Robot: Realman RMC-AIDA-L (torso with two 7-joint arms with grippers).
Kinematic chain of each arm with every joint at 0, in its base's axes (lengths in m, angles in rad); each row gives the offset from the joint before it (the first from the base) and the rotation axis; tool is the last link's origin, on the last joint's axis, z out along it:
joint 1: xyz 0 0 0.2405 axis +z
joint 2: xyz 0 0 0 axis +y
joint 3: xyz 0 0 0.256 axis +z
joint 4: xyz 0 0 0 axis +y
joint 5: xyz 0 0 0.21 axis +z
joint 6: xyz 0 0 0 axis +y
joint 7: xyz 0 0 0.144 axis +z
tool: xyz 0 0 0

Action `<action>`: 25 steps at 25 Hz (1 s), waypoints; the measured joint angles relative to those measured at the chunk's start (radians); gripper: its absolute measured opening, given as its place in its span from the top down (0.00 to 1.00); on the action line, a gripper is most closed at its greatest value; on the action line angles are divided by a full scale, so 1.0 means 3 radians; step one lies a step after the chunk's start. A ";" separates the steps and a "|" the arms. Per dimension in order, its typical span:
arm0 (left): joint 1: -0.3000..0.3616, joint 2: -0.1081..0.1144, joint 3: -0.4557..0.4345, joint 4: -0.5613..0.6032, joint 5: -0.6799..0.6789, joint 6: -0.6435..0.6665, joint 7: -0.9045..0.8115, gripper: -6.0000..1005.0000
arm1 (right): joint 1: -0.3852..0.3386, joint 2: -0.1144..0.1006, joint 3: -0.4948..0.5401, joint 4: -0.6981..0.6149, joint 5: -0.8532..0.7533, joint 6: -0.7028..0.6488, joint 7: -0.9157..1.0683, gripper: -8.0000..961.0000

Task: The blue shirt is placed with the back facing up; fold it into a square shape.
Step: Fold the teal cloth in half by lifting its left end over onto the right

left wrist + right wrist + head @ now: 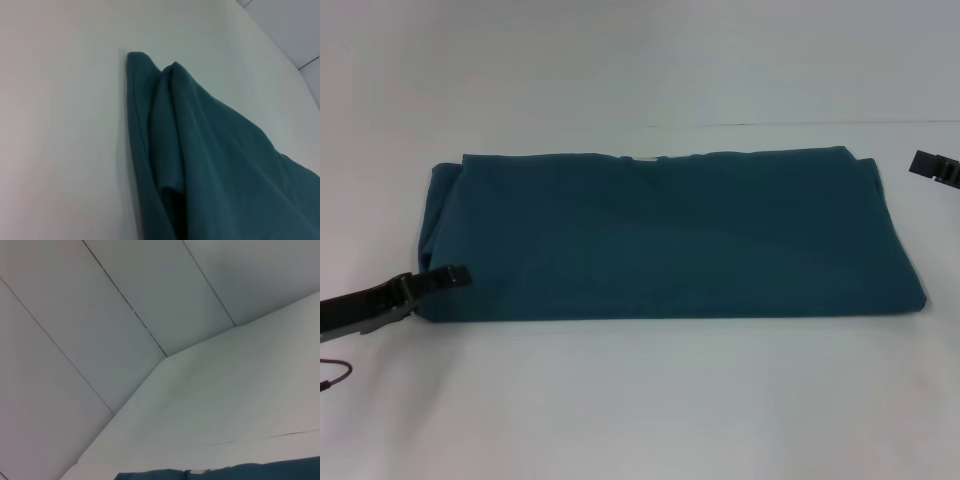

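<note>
The blue shirt (670,235) lies folded into a wide, flat rectangle, plain side up

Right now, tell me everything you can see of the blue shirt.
The blue shirt is dark teal, soft fabric, plain side up, already folded into a wide, flat rectangle on the white table. Its left end shows layered folds. The left gripper sits at its near left corner; the right gripper is off it, beyond the far right corner.
</note>
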 joint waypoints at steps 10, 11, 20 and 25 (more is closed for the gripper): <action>-0.0036 0.0005 0.0000 0.0004 0.0017 -0.0013 0.0003 0.11 | -0.0005 0.0000 0.0000 0.0000 -0.0020 0.0004 0.0000 0.27; -0.0036 0.0007 0.0000 0.0008 0.0018 -0.0011 0.0003 0.11 | -0.0005 0.0000 0.0000 0.0000 -0.0021 0.0008 0.0000 0.27; -0.0016 0.0016 0.0159 0.0083 0.0030 0.0016 -0.0034 0.11 | -0.0005 0.0000 0.0000 0.0000 -0.0022 0.0013 0.0000 0.27; 0.0001 0.0046 0.0146 0.0196 0.0150 0.0015 -0.0126 0.11 | -0.0005 0.0000 0.0000 0.0000 -0.0022 0.0013 0.0000 0.27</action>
